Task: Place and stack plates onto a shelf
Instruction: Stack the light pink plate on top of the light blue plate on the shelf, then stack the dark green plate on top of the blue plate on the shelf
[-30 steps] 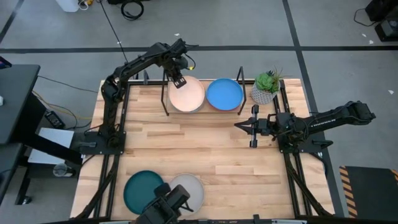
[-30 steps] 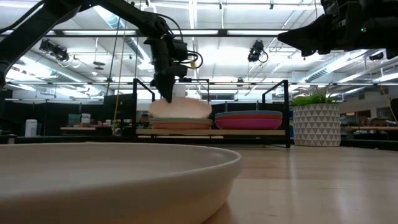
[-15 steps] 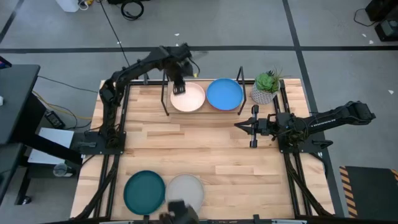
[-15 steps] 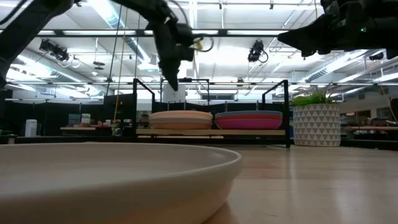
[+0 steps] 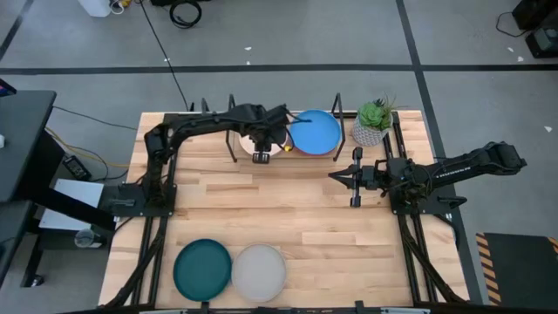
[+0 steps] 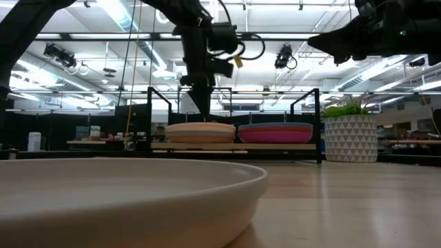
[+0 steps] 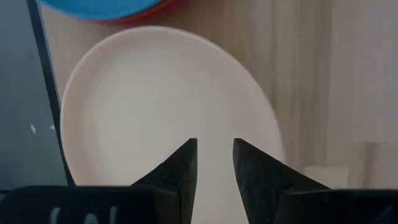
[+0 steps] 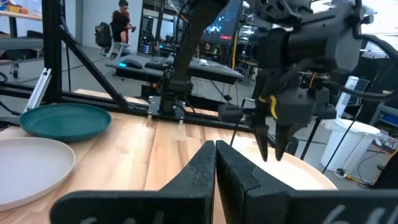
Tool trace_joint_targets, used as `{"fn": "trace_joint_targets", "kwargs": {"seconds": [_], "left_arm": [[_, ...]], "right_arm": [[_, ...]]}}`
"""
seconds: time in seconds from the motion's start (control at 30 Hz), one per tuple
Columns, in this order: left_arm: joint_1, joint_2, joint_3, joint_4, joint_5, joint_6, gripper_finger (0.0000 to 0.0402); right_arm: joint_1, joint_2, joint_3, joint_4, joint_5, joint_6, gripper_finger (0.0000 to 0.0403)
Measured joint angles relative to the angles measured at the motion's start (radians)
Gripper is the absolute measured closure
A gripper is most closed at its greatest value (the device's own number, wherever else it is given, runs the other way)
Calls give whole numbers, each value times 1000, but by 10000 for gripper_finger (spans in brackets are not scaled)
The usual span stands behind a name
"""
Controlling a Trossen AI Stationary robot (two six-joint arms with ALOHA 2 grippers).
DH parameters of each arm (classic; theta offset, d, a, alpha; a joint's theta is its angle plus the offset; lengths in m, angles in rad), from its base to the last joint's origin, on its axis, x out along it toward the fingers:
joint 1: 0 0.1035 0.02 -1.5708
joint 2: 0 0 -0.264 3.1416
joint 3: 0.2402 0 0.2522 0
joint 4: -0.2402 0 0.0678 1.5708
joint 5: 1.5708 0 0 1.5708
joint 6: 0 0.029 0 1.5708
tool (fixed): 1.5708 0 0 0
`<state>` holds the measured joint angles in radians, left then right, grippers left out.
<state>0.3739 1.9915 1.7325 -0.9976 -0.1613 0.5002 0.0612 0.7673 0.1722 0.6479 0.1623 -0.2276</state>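
No readable text, labels, brand marks or nos. anywhere. Right arm [image 5: 453, 167] carries faint pale lettering in high view, too small to make out. Screens in room bkgd of right wrist view glow but show nothing legible. Plates, rack, plant pot: all unmarked.

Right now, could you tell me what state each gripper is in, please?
Left gripper: open, holding nothing, hovering over the cream plate on the shelf.
Right gripper: shut, empty, waiting near the plant.
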Motion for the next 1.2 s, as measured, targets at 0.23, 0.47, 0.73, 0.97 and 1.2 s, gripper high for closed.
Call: {"fn": "trace_joint_targets", "kwargs": {"seconds": [0.23, 0.47, 0.73, 0.97, 1.2], "left_arm": [[33, 0, -79, 68, 44, -45, 292], [28, 0, -145, 120, 102, -71, 292], [-3, 0, -168, 170, 1, -85, 292], [-25, -23, -168, 148, -72, -47, 292], [-88, -108, -167, 89, 148, -87, 292]], "right_arm": [[0, 0, 0, -7, 0, 0, 383], [0, 0, 0, -9, 0, 0, 383], [0, 0, 0, -9, 0, 0, 383], [0, 0, 0, -14, 0, 0, 383], [0, 0, 0, -15, 0, -1, 383]]}}
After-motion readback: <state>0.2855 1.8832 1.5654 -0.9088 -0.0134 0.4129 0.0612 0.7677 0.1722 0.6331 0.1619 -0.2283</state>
